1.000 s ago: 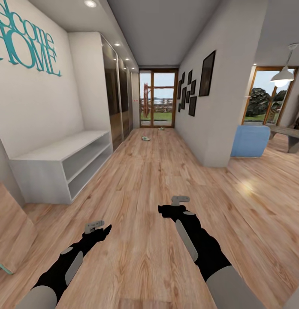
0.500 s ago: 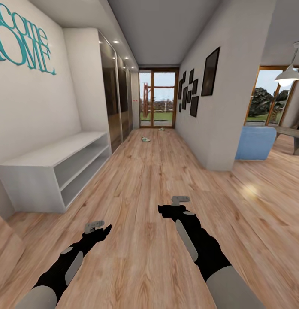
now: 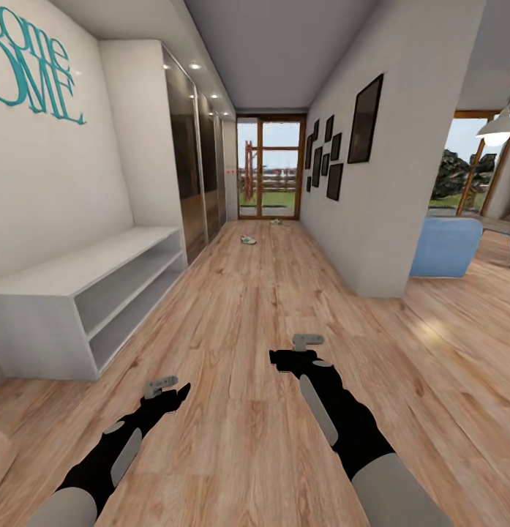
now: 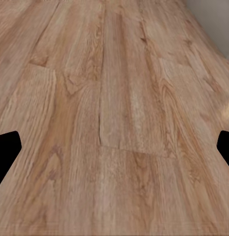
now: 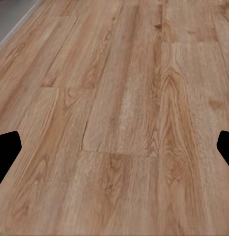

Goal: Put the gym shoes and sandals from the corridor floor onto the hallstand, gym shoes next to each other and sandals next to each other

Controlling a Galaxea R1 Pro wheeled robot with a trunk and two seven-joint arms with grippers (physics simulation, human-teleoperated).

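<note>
Transit step: robot's rolling down the corridor floor (image 3: 247, 329), nothing picked yet. Both arms held low ahead: left gripper (image 3: 169, 386) at 7 o'clock, right gripper (image 3: 297, 350) at 5. In the wrist views each shows fingers wide apart, holding nothing, w/ bare planks between.

One gym shoe (image 3: 247, 238) lies far off at 12 by the glass door, a second small shape (image 3: 275, 220) beyond it (too tiny to tell what kind). Next: close in, then lower an arm.

White bench (image 3: 94, 293) at 9 is the rack the shoes go on. "HOME" lettering (image 3: 31, 80) is cut off.
</note>
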